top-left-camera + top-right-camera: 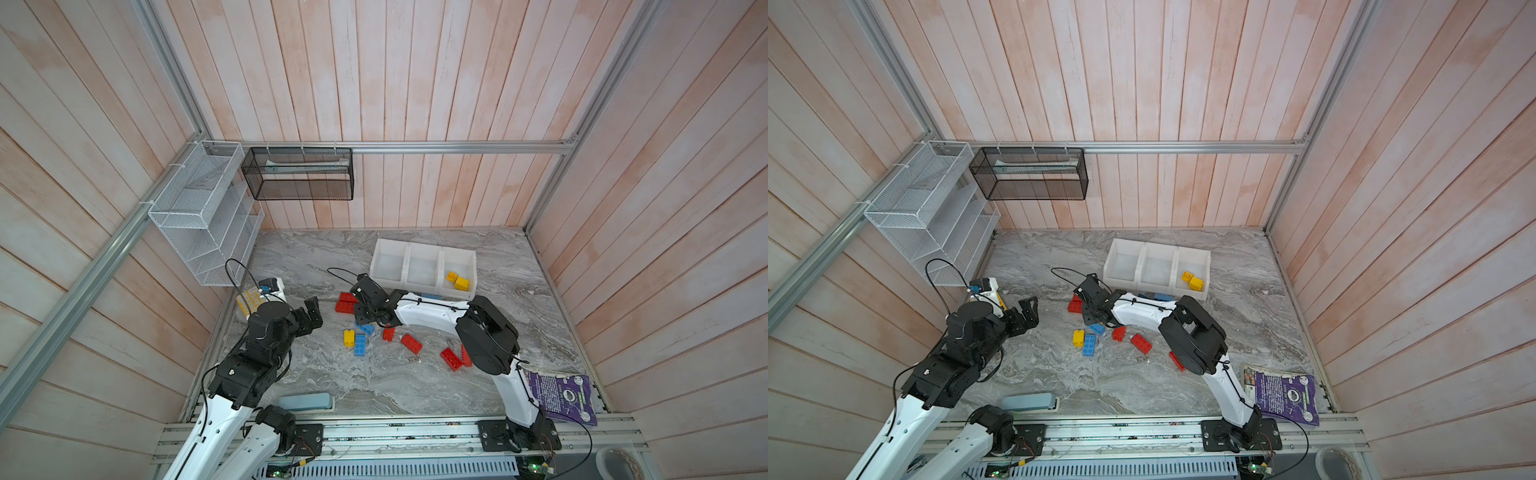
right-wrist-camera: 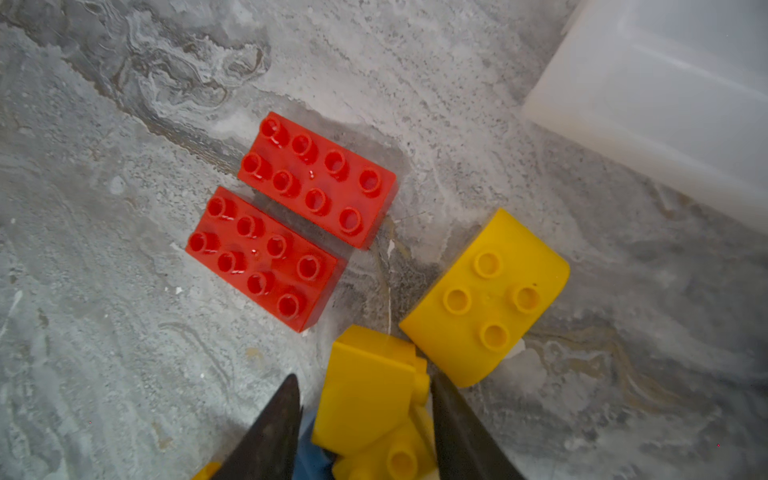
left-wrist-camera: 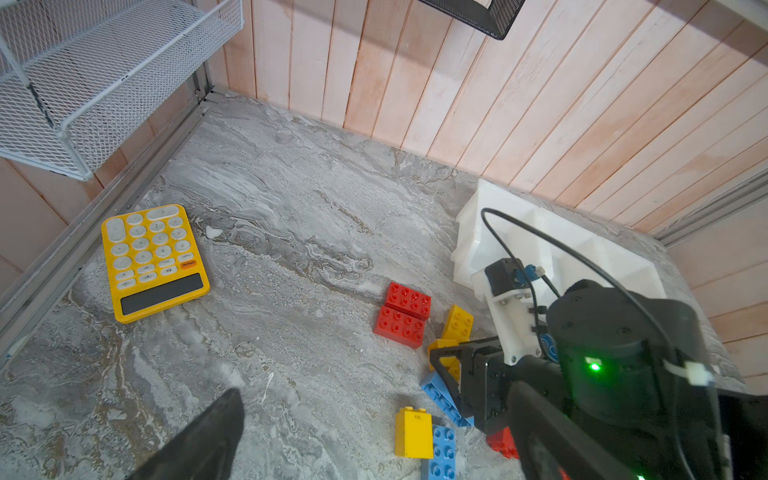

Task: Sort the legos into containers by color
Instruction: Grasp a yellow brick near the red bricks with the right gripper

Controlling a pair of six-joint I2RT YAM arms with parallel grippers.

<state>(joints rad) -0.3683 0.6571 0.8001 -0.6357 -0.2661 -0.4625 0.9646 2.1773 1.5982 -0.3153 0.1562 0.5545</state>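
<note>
Got the yellow lego (image 2: 365,407) sitting right between the fingers of the right gripper (image 2: 363,376), tipped on its side on the table (image 2: 124,332). Looks touching on the stud side. Sliver of blue showing past the other finger (image 2: 270,432), so can't tell whether actually clamped (jaws narrow, roughly brick width). Seeing a second yellow lego (image 2: 486,299) just beside it, studs up, apart from the fingers. Two red legos (image 2: 316,178) just beyond the fingertips, side by side, thin gap between them. In the left wrist view, a blue lego (image 3: 444,399) lying partly under the gripper body.

Containers (image 1: 388,266) just behind that cluster in both top views, with two yellow legos (image 1: 457,281) in the right-hand bin. More scattered nearer the rail: loose yellow lego (image 1: 349,337) touching loose blue lego (image 1: 360,345), loose red lego (image 1: 411,343) further right.

Reaching across the middle with the right arm: elbow raised, white forearm running leftward, wrist pitched down, fingers aimed at the table. Seeing the left gripper (image 1: 312,314) off the table, near the yellow calculator (image 3: 153,262), jaws wide and empty, facing the cluster, arm folded with its elbow high.
</note>
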